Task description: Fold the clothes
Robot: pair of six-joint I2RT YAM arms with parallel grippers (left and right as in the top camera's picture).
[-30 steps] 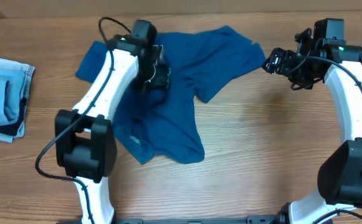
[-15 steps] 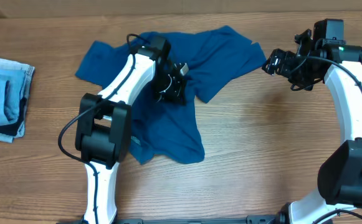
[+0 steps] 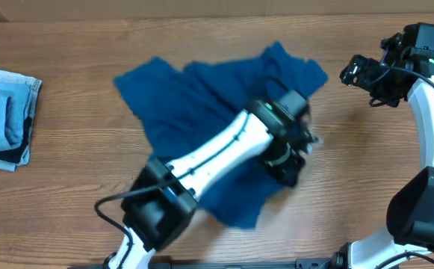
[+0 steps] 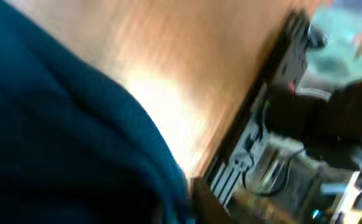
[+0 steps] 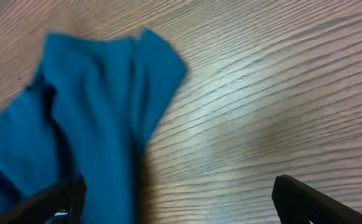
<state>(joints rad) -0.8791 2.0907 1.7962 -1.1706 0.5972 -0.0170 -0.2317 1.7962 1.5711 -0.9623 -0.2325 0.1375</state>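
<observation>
Shirt (image 3: 194, 97) dragged rightward with left tool (image 3: 290, 166), grip unclear; right tool (image 3: 349, 73) wide open.

1. Deep teal-blue shirt (image 3: 194, 101), soft fabric, unfolded, rumpled w/ creases.
2. Lying on table (image 3: 366, 187), approx. centre, spread diag. from upper left to lower right.
3. W/ pointed flap at upper right; mid part hidden.

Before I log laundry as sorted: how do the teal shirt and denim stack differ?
The teal shirt lies rumpled and spread mid-table; the denim stack sits folded at the left edge. The shirt is deep teal, the stack pale blue, dark-edged. Both rest on the wooden table.
</observation>
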